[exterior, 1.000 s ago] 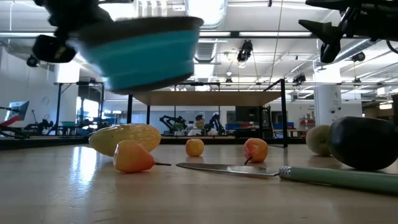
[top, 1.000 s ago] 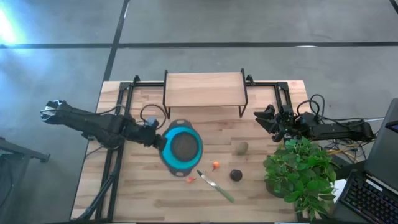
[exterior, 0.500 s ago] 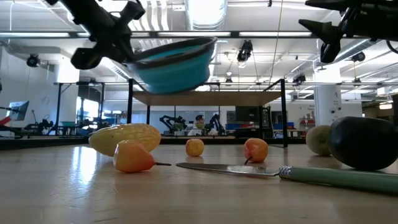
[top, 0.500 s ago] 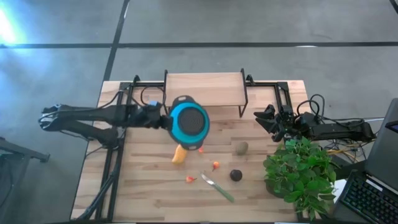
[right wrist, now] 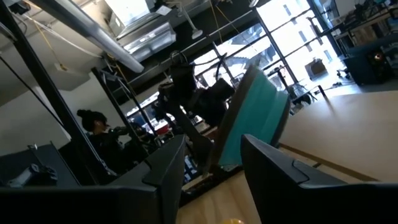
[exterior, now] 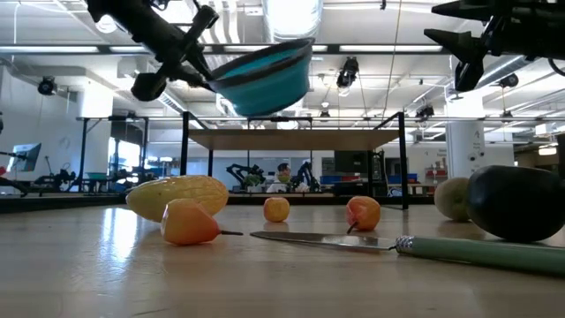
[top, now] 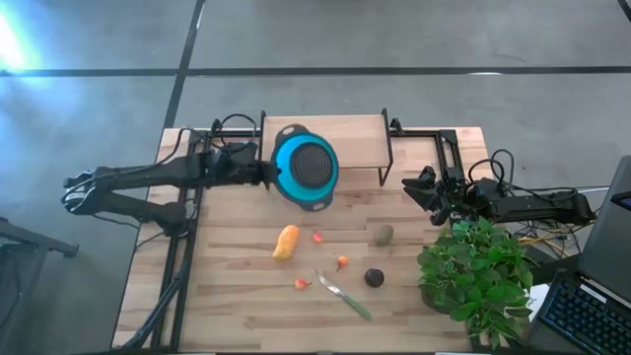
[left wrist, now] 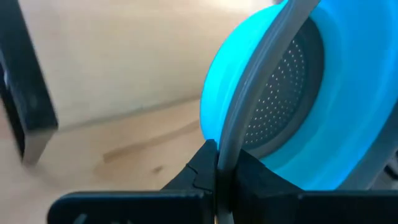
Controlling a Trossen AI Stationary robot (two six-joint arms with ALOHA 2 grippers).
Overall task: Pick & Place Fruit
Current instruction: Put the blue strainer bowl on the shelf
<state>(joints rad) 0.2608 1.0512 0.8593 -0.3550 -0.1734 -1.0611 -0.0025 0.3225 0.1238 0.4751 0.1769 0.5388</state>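
My left gripper (top: 266, 170) is shut on the blue bowl with a grey rim (top: 306, 168) and holds it in the air in front of the wooden shelf. On the table lie the fruit: an elongated orange-yellow piece (top: 286, 242), an olive-green oval (top: 383, 235), a dark round one (top: 374, 278) and tiny red-orange ones (top: 317, 237) (top: 342, 262) (top: 303, 284). My right gripper (top: 414, 187) waits open by the table's right side, above the tabletop. My left gripper pinches the bowl's grey rim (left wrist: 231, 140) between its two fingers, on the bowl's left side. It reaches in slanting down from the table's left. The bowl is lifted clear and tilted (exterior: 265, 75), its perforated inside facing up.
A slim green-handled knife (top: 345, 296) lies near the dark fruit. A wooden shelf on black legs (top: 323, 141) stands at the far edge. A potted plant (top: 475, 278) fills the near right corner. Bare wood shows on the near left part of the table.
My left gripper carried the bowl from the middle of the table up and toward the far edge, to the front of the shelf, tipping it further. The orange-yellow fruit and a small red piece, covered from above before, now show. The fruit has not moved.
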